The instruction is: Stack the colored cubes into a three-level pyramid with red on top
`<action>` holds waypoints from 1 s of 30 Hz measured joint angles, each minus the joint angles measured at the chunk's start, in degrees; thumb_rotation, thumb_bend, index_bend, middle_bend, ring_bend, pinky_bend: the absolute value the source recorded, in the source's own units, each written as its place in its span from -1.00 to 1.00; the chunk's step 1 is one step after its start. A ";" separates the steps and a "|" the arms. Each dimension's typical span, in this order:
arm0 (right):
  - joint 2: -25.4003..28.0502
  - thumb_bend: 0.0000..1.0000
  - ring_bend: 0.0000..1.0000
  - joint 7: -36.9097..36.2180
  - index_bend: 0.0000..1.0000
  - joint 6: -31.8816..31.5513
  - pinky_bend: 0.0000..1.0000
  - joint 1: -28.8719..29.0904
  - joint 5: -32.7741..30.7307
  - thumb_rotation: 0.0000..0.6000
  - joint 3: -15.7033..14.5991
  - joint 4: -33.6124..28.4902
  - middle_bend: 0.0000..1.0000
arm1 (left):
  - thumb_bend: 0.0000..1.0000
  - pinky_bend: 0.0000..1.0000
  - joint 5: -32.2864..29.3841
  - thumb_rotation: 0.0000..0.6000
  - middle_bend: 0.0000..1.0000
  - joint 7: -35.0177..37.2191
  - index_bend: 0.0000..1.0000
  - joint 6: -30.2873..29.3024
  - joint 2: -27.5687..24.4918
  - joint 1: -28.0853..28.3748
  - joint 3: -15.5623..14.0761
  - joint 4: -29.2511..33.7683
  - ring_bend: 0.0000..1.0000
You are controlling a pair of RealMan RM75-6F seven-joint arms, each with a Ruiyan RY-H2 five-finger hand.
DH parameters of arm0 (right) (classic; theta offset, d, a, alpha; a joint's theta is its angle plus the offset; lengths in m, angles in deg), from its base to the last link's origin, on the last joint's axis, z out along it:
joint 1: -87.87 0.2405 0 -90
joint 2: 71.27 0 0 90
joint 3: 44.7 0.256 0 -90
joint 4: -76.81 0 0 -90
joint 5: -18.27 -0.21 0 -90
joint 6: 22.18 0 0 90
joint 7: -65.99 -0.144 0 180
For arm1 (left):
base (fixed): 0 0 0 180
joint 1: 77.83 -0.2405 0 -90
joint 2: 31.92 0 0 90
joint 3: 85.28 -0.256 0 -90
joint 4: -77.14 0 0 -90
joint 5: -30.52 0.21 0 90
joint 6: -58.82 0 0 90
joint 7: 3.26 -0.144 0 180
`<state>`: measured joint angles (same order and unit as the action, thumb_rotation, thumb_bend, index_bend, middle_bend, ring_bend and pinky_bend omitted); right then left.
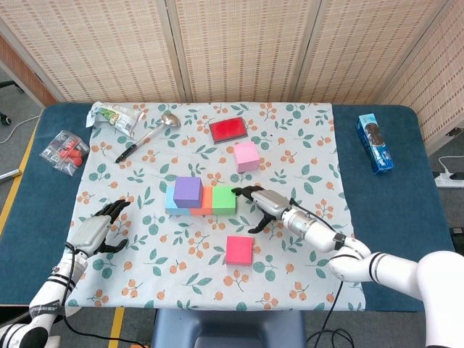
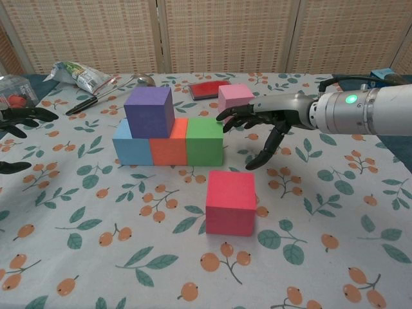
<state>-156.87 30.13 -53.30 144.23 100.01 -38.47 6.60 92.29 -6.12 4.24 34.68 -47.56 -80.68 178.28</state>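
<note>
A blue cube, an orange cube and a green cube stand in a row, with a purple cube on top over the blue and orange ones. A pink cube sits behind the row to the right. The red cube lies alone in front. My right hand is open, and its spread fingertips reach the green cube's right side. My left hand is open and holds nothing, low over the cloth's left part.
A flat red case lies behind the pink cube. A spoon and a snack bag are at the back left, a packet is off the cloth's left edge, and a blue box is far right.
</note>
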 measured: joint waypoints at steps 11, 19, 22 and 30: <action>5.94 -1.00 -1.00 4.13 -1.00 -0.55 -1.00 -0.79 -2.46 1.00 0.93 -1.52 -0.80 | -0.26 -0.73 1.09 1.00 -1.00 1.55 -1.00 -0.97 -0.26 -0.99 0.25 -0.52 -1.00; 5.28 -1.00 -1.00 9.27 -1.00 1.36 -1.00 2.03 -5.80 1.00 3.64 4.30 -0.80 | -0.26 -0.73 1.47 1.00 -1.00 1.89 -1.00 -1.97 -0.12 -1.85 0.37 -0.48 -1.00; 2.78 -1.00 -1.00 10.88 -1.00 2.92 -1.00 3.59 -6.70 1.00 4.12 8.26 -0.80 | -0.25 -0.73 1.40 1.00 -1.00 1.82 -1.00 -2.16 -0.30 -2.15 0.28 -0.11 -1.00; -5.72 -1.00 -1.00 13.13 -1.00 5.68 -1.00 6.84 -7.59 1.00 4.74 19.40 -0.80 | -0.26 -0.73 1.45 1.00 -1.00 2.00 -1.00 -2.70 -0.96 -3.05 0.04 0.72 -1.00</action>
<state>-162.58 43.27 -47.62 151.07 92.42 -33.72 26.00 93.74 -4.11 1.54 33.72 -50.62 -80.64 178.99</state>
